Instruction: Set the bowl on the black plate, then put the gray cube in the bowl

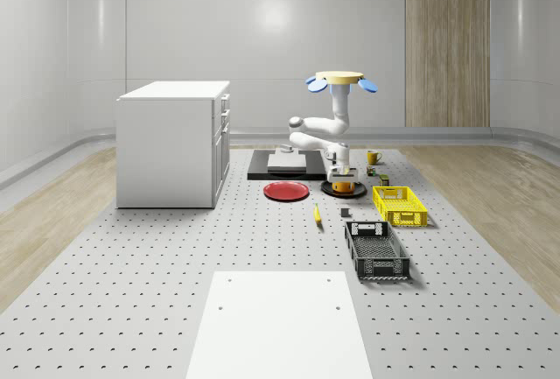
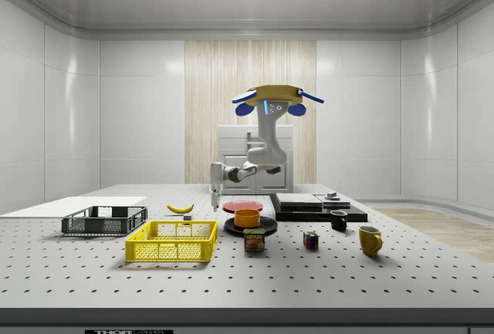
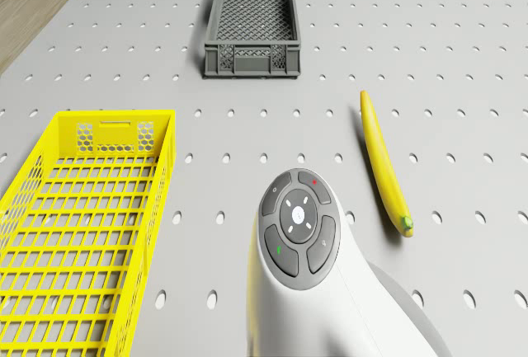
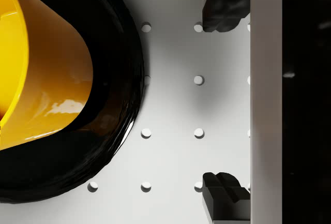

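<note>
Black claw [image 4: 223, 100] wide open, holding nothing

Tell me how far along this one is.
Done: the orange bowl sits on the black plate. In hand: nothing; the open hand hangs over bare table beside the plate, drone hovering above. Left: the gray cube lies on the table, outside the bowl.

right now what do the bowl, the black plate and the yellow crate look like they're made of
Bowl: glossy orange-yellow, probably glazed ceramic or hard plastic, with a bright highlight on its wall.
Black plate: shiny, likely the same, its rim catching light.
Yellow crate: matte moulded plastic, judging by its open lattice floor and walls.
</note>
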